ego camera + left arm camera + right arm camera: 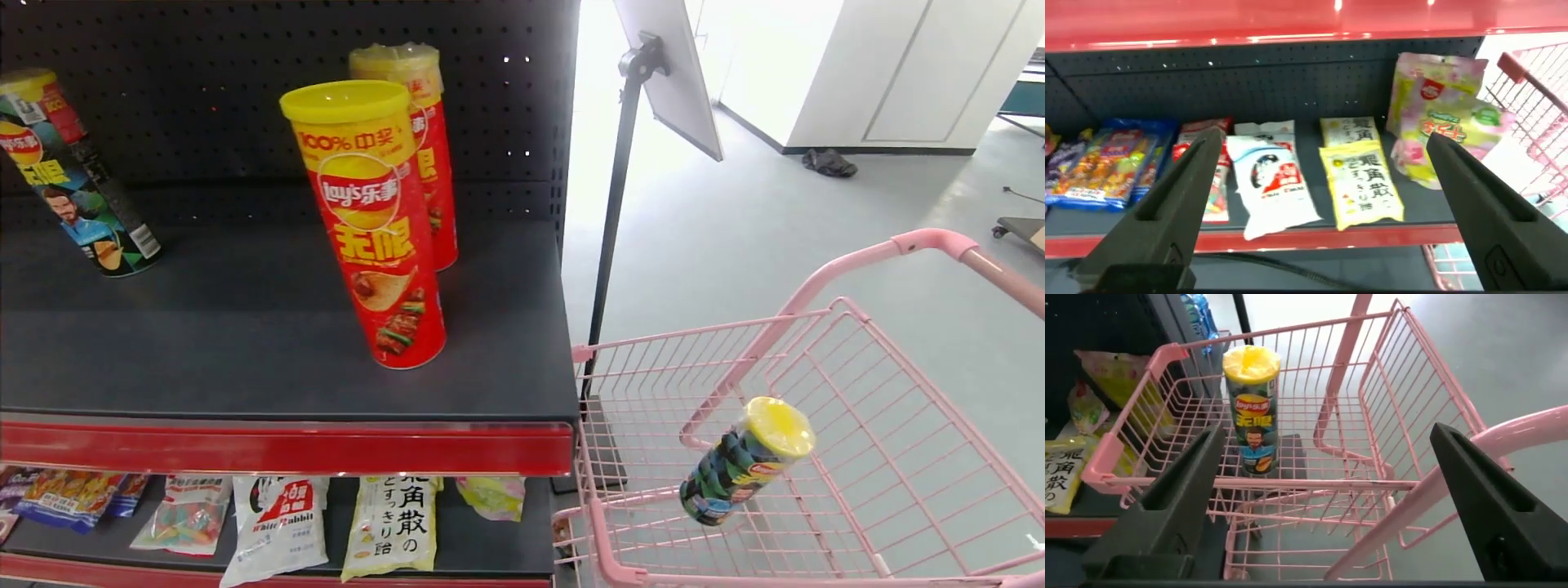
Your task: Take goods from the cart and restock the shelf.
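**Print on the cans and bags**

The front red can point(375, 237) on the shelf point(245, 351) carried a line with a number and characters below its lid. Under that sat a round red logo, then large yellow characters. The rear red can point(424, 147) showed a strip of the same label. The dark can point(73, 175) at the shelf's left bore a like logo, yellow characters and a barcode near its base. The can point(1253, 416) in the cart point(931, 241) had the logo and characters too. On the lower shelf point(1417, 208), a white bag point(1270, 175) wore a red label. Two pale yellow bags point(1362, 181) carried bold black characters.
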